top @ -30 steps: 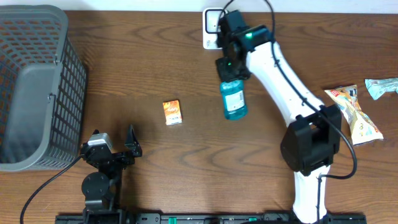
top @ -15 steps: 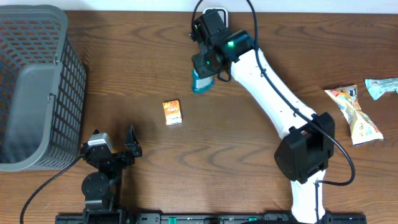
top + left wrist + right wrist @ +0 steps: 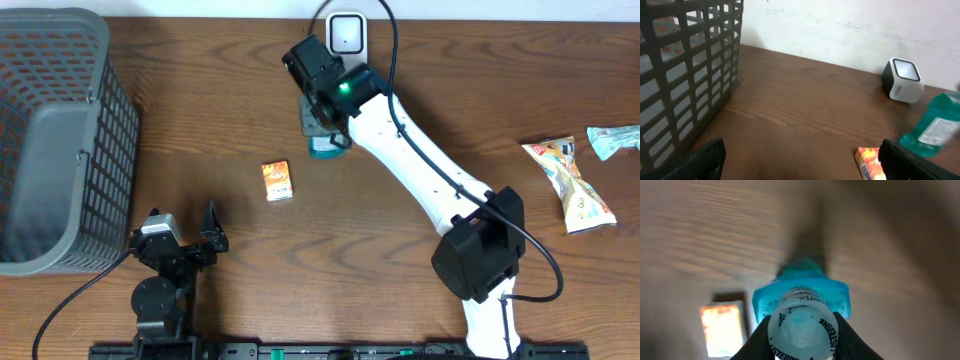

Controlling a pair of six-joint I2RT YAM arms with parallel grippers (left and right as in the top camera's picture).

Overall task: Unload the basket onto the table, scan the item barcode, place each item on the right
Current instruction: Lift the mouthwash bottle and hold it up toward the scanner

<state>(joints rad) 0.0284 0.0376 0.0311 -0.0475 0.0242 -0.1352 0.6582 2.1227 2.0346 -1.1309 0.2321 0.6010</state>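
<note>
Item 1. Teal bottle (image 3: 326, 148): clear blue-green plastic, pale label, clear cap with dark lettering. It sits in front of the scanner, between it and the orange carton, mostly hidden from overhead by the arm's wrist. The left wrist view shows it tilted and blurred at the right edge (image 3: 936, 125). The right wrist view shows it cap-end on (image 3: 801, 300). Whether its base touches the table cannot be told.

Item 2. Right gripper (image 3: 321, 122): jaws pinched on the bottle at its neck, with a dark finger (image 3: 758, 339) showing on either side of the cap.

Item 3. Left gripper (image 3: 183, 232): jaws spread wide with nothing between them. It is held up above the table at its near edge, well apart from the bottle.

Item 4. Scanner (image 3: 347, 33): small white and grey unit, upright at the far edge of the table, against the wall.

Item 5. Orange carton (image 3: 277, 180): small and flat on the table, left of the bottle and apart from it.

Item 6. Grey basket (image 3: 110, 110): lattice-walled, at the far left.

Item 7. Snack packet (image 3: 572, 183): yellow, white and red, lying at the right. A pale crumpled wrapper (image 3: 612, 139) is just beyond it.

Item 8. Table (image 3: 200, 80): dark brown wood grain.
</note>
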